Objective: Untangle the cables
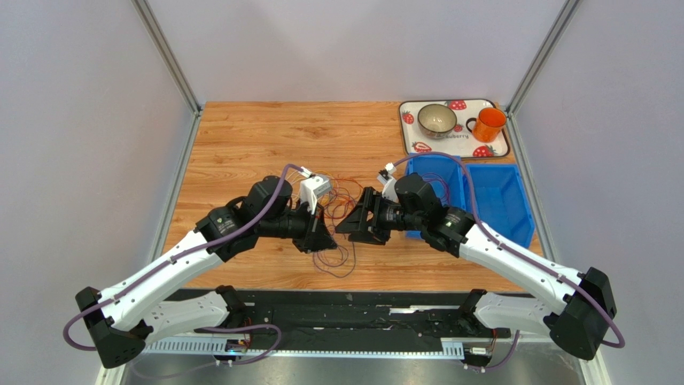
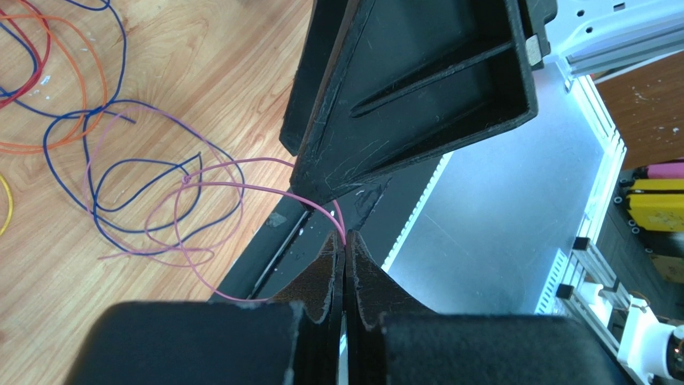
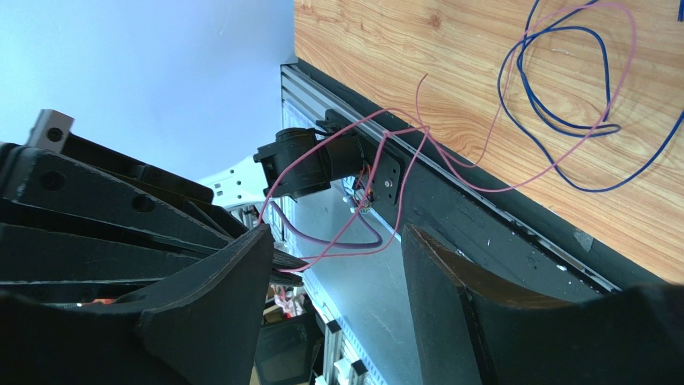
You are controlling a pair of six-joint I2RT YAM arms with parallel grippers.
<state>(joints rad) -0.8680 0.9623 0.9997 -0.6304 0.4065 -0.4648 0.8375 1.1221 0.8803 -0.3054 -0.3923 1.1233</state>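
Observation:
The cables [image 1: 338,202] lie as loose thin loops on the wooden table between the two grippers. In the left wrist view, pink [image 2: 201,186], blue [image 2: 87,164] and orange [image 2: 84,76] wires lie on the wood. My left gripper [image 2: 345,241] is shut on the pink wire, which leads off from its tips toward the table. My right gripper [image 3: 337,233] is open and close opposite the left gripper [image 1: 319,233]. In the right wrist view the slack pink wire [image 3: 417,152] runs from the left gripper's tips past the right gripper's gap to the table. Nothing is clamped in the right gripper [image 1: 353,224].
Blue bins stand behind the right arm. Behind them, a strawberry tray [image 1: 504,148] carries a bowl [image 1: 437,119] and an orange mug [image 1: 488,123]. The black rail and metal frame [image 3: 482,216] run along the table's near edge below the grippers.

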